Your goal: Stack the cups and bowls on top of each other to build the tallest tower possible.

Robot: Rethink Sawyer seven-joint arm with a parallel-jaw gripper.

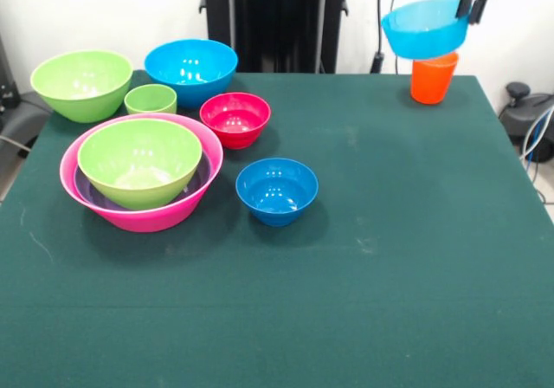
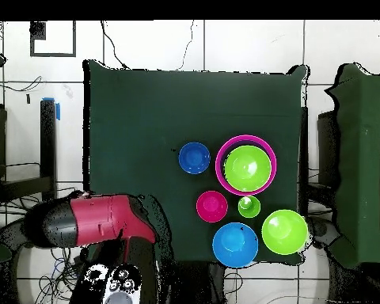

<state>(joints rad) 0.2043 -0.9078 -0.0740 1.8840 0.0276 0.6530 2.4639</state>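
At the far right corner in the front view my gripper (image 1: 470, 9) is shut on the right rim of the teal bowl (image 1: 424, 27), which hangs slightly tilted just above the orange cup (image 1: 433, 79). Whether the bowl touches the cup I cannot tell. At the left, a lime-green bowl (image 1: 138, 158) sits inside the purple bowl (image 1: 84, 187), which sits inside the huge pink bowl (image 1: 151, 219). Standing singly are the small blue bowl (image 1: 277, 190), red bowl (image 1: 235, 118), green cup (image 1: 151, 100), large blue bowl (image 1: 190, 69) and a second lime-green bowl (image 1: 82, 83). In the overhead view the red arm (image 2: 98, 222) hides the gripper, teal bowl and orange cup.
The green table (image 1: 389, 249) spreads wide in front of and beside the orange cup. From above, the nested pink stack (image 2: 246, 165), small blue bowl (image 2: 194, 157), red bowl (image 2: 211, 206) and large blue bowl (image 2: 235, 244) cluster on one side of the table.
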